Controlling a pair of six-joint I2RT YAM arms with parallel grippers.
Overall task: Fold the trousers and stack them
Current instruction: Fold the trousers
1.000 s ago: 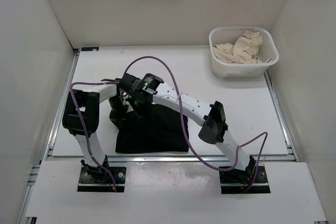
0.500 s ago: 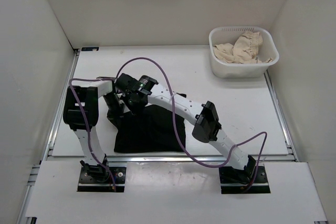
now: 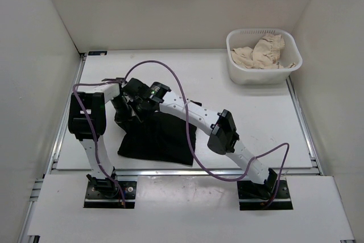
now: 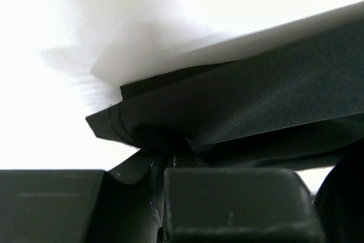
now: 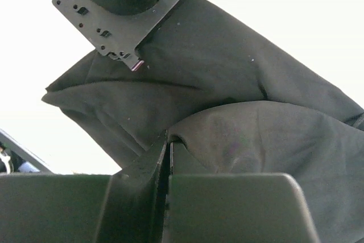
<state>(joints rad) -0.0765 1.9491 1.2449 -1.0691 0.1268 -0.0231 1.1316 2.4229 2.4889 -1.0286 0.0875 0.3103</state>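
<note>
Plain black trousers (image 3: 156, 143), soft and matte, gathered into a rough, lopsided block on the near left part of the white table (image 3: 244, 118), the far left corner lifted and puckered, the near edge slanting slightly. Left end effector (image 3: 121, 115) and right end effector (image 3: 136, 111) side by side at that lifted corner, nearly touching. From the left wrist: left end effector (image 4: 165, 166) pinched tight on a hemmed edge of the trousers (image 4: 256, 95), fabric stretched flat and taut ahead of it above the table. From the right wrist: right end effector (image 5: 168, 152) clamped with no gap on a raised fold of the trousers (image 5: 239, 83), a few loose creases running off to the left, the left arm's black wrist plate (image 5: 125, 9) just beyond. Near edge of the fabric close to the table's front rail, not over it; left side a little way in from the left rail. Bare table to the right of the fabric and along the far side. White basket (image 3: 263, 72) well apart in the far right corner, holding a crumpled beige cloth (image 3: 264, 49). Purple cable (image 3: 187, 106) looped over the right arm, crossing above the fabric. White walls close on three sides.
</note>
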